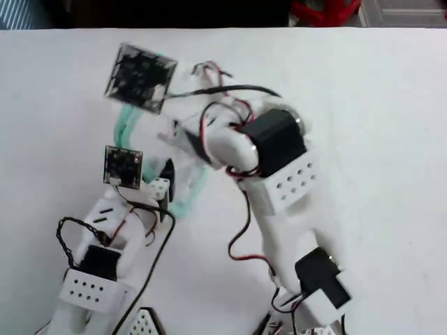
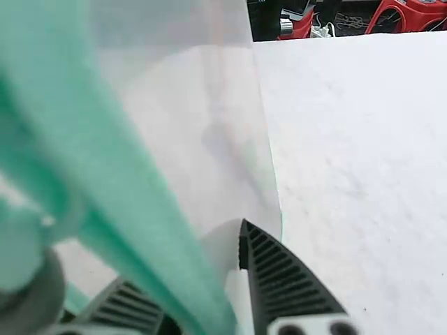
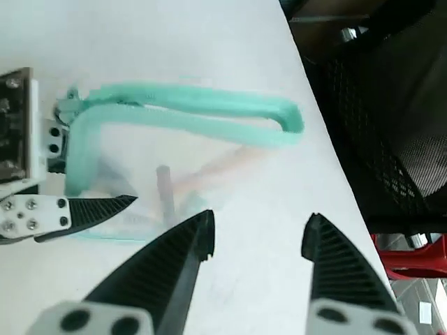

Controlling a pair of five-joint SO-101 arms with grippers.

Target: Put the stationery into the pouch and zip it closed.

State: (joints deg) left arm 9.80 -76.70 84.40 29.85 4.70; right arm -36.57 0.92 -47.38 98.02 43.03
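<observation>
Black-and-white left gripper: fingers pinched on the pouch's corner, with the teal strip running between them; it holds the pouch up off the table.
Pouch: clear plastic with a teal edge, held up on its side between the two arms, and partly under the right arm in the high view.
Zip strip: the two teal bands sit apart along most of their length and meet at the far bend, so the mouth looks open. The puller is too blurred to place.
Stationery: a grey pen and a pale orange stick show faintly through the plastic and look to be inside the pouch.
Right gripper: fingers spread wide and holding nothing; it hangs over the table just beside the pouch's near edge.
Progress: loading looks done, and no loose stationery can be seen on the table.
Left to do: close the zip. The right gripper would likely need to find the puller and draw it along while the left keeps the corner held.
</observation>
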